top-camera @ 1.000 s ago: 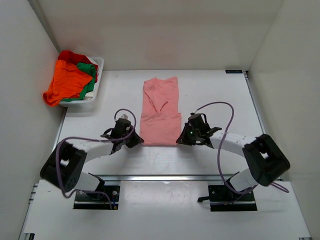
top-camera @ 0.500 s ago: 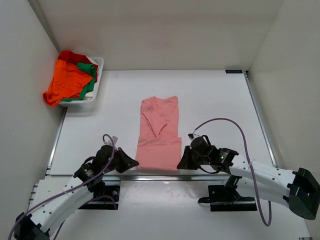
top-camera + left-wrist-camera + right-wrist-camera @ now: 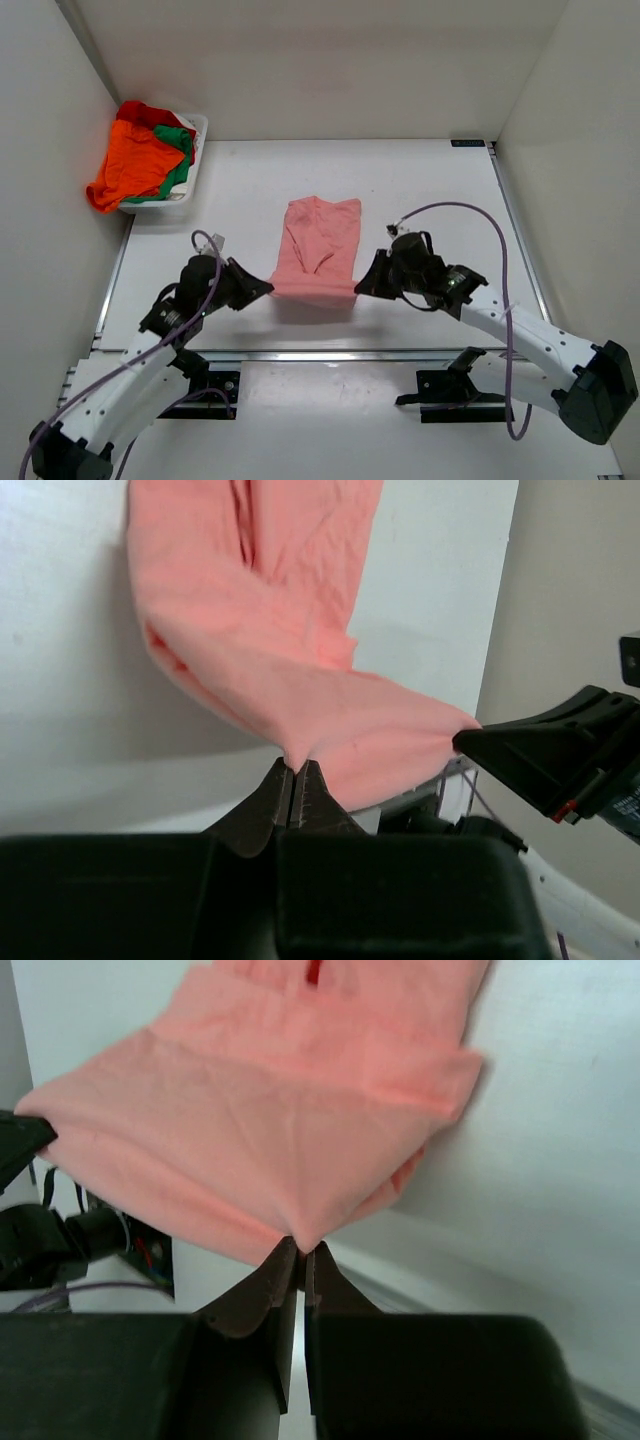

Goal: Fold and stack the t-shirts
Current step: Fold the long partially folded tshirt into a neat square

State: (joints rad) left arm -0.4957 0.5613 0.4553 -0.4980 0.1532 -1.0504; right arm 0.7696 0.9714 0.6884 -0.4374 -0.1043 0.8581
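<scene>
1. Top external view.
   - The salmon pink t-shirt [image 3: 320,240] is mid-table, folded into a narrow strip running from far to near.
   - Its far part lies flat on the table [image 3: 430,190]. Its near hem is held up off the surface, with a shadow beneath it.
   - The left gripper [image 3: 268,289] is at the near-left corner of the hem and the right gripper [image 3: 362,288] is at the near-right corner. The hem sags slightly between them.
   - The jaw gap is too small to read from this height.
   - In the far-left corner a white basket [image 3: 199,135] holds an orange t-shirt [image 3: 135,165], a green t-shirt [image 3: 178,150] and a red t-shirt [image 3: 148,112].
   - The orange one spills over the basket's left side. The basket is well apart from both arms.

2. Left wrist view.
   - The left gripper's two fingers are pressed together, with a pinch of pink cloth clamped between the tips.
   - From the pinch the fabric rises and stretches across to the right gripper, whose dark finger meets the opposite corner at the frame's right.
   - Beyond that, the rest of the shirt runs away across the white table, with a lengthwise crease visible.

3. Right wrist view.
   - The right gripper's fingers are closed tight on the near corner of the same shirt, and the cloth fans out from the tips.
   - The hem runs to the left edge of the frame, where the dark tip of the left gripper holds the other corner.
   - A folded layer edge shows on the right side of the shirt. The far part rests on the table.
</scene>
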